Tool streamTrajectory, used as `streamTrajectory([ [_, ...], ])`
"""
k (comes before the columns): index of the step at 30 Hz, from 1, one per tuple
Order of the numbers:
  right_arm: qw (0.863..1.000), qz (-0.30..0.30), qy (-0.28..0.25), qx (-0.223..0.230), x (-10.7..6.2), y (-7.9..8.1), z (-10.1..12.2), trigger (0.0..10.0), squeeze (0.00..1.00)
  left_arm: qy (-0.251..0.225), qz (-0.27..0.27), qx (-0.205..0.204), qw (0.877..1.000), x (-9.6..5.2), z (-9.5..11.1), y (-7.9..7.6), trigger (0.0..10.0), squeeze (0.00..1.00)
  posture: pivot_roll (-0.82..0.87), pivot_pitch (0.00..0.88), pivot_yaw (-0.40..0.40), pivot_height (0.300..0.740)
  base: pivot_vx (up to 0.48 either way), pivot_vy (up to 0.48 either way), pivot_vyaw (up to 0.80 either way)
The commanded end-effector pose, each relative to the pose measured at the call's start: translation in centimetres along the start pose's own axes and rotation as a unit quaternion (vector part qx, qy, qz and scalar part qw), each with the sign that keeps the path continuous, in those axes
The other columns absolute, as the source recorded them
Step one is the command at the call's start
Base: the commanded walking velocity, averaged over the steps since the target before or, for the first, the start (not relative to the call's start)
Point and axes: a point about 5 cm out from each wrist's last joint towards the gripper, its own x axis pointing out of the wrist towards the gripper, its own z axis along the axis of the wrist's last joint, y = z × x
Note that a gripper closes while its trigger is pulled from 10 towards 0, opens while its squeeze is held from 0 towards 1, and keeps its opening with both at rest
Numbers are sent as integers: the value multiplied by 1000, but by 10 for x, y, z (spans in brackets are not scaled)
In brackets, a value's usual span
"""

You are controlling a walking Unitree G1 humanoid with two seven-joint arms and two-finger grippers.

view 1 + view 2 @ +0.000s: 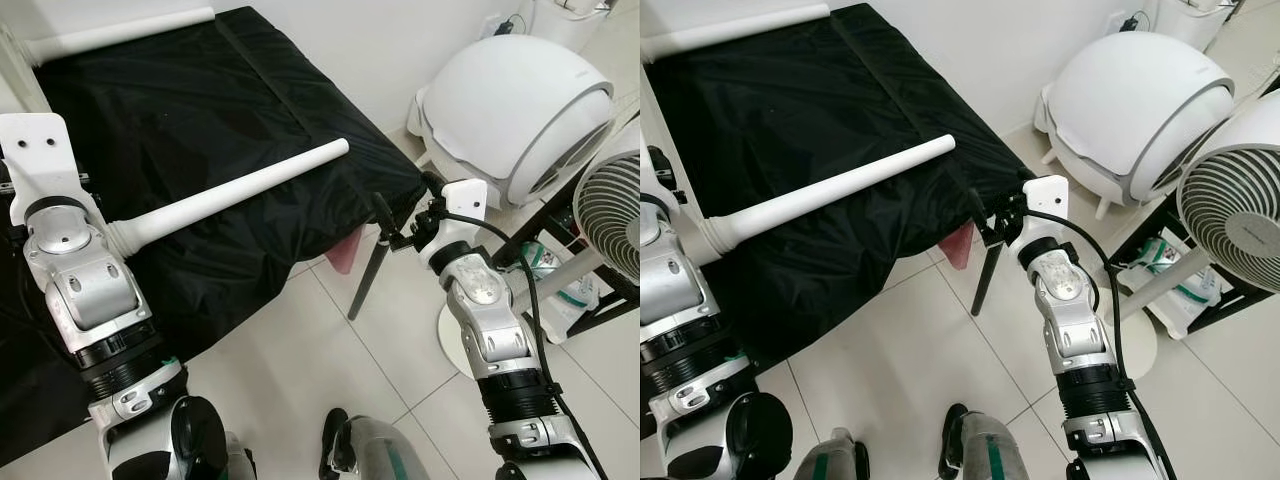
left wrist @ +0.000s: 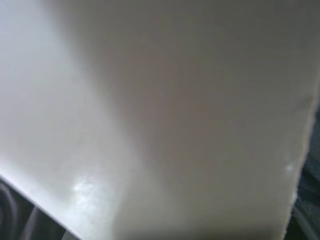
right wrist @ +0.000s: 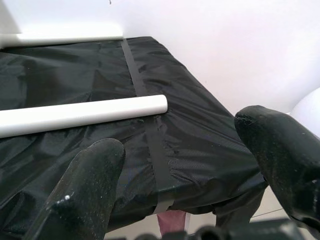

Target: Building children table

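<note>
A long white table leg (image 1: 235, 190) lies across a black cloth (image 1: 200, 110) that covers a low surface, its thin end pointing right. Its thick end (image 1: 122, 238) sits right beside my left arm's wrist (image 1: 60, 235); what grips it is hidden. The left wrist view is a blurred white surface (image 2: 150, 110) very close up. A second white leg (image 1: 120, 30) lies along the cloth's far edge. My right gripper (image 3: 175, 135) hovers open at the cloth's near right corner, nothing between its fingers (image 3: 90, 170), a short way off the first leg's tip (image 3: 150, 105).
A white domed appliance (image 1: 520, 110) stands on the floor to the right, with a white fan (image 1: 610, 210) and a dark shelf (image 1: 590, 300) in front of it. A thin black strut (image 1: 365, 280) slants down below the cloth's corner beside something pink (image 1: 342, 255). Pale tiled floor (image 1: 300, 360) lies ahead.
</note>
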Motion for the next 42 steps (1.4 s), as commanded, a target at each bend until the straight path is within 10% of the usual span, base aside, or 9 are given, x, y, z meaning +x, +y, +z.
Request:
streamTrajectory([
  [1,1000,2,7,-3,-1,-1,-3,10000,0,63,335,121,932,-7,-35,47,8431,0,1,100,-11,740,0,0,0],
  [2,1000,2,7,-3,-1,-1,-3,10000,0,64,334,124,932,-9,-36,45,9961,0,1,100,-11,740,0,0,0],
  [24,999,38,-3,17,-4,12,-1,10000,0,84,399,161,899,-12,-64,106,10000,0,15,116,-8,740,0,0,0],
  [25,999,39,-3,17,-4,12,-1,10000,0,83,392,158,902,-11,-66,107,10000,969,15,116,-8,740,0,0,0],
  [27,999,39,-2,16,-4,11,-1,10000,0,82,384,158,906,-11,-66,104,10000,1000,14,117,-8,740,0,0,0],
  [32,999,39,-1,15,-4,10,-1,10000,0,76,358,151,918,-10,-64,94,10000,1000,14,120,-9,740,0,0,0],
  [33,999,39,-1,14,-4,10,-1,10000,0,80,358,149,918,-10,-63,91,10000,0,12,120,-9,740,0,0,0],
  [42,999,39,-1,13,-6,9,-1,10000,0,44,333,133,933,-7,-42,76,10000,0,9,123,-8,740,0,0,0],
])
